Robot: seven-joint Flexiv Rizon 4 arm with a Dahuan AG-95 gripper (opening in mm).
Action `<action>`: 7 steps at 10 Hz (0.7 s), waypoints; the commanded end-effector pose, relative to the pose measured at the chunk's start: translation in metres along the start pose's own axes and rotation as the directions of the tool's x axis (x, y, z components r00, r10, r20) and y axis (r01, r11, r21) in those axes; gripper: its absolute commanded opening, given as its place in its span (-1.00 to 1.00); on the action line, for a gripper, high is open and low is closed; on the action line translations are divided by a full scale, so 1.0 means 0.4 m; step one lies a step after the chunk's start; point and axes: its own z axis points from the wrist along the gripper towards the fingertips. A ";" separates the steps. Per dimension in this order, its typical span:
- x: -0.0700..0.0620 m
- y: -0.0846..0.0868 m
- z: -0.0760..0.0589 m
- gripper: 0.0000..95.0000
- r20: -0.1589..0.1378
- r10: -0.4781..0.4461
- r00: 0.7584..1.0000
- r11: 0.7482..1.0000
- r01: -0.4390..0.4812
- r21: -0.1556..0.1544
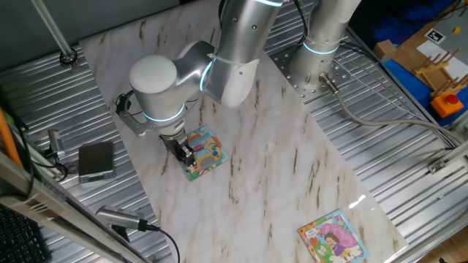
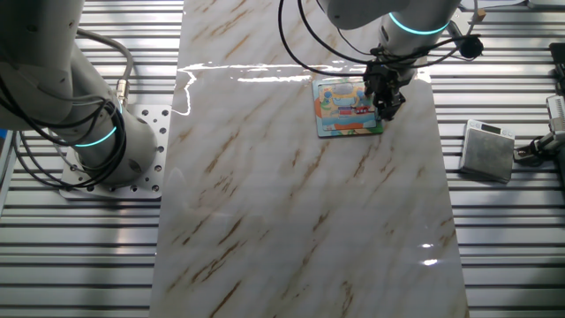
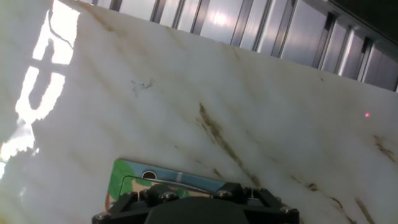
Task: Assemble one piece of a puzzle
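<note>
Gripper [image 1: 186, 153] low over puzzle [image 1: 207, 150]; puzzle lies nearly square to table edges; finger state can't tell.

Open marble around the puzzle [image 1: 204, 153]

Bare table [image 1: 292, 168] on all sides; second puzzle [image 1: 333, 237] well apart at far corner, grey box [image 1: 96, 161] off the marble, arm [image 1: 219, 58] overhead.

— Any lettering to read?
— None. The puzzle [image 1: 202, 153] shows only its cartoon picture, and the mark on the box [image 1: 436, 34] at the edge is too small.
</note>
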 end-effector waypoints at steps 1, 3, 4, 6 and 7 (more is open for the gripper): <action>0.006 -0.006 -0.006 0.20 0.000 -0.010 1.000 1.000 0.010 -0.001; 0.018 -0.026 -0.012 0.20 -0.001 -0.023 1.000 1.000 0.023 0.000; 0.023 -0.033 -0.012 0.20 -0.001 -0.026 1.000 1.000 0.026 0.001; 0.032 -0.047 -0.011 0.20 -0.002 -0.033 0.999 0.999 0.033 0.004; 0.037 -0.055 -0.008 0.20 -0.002 -0.039 0.999 0.999 0.039 0.004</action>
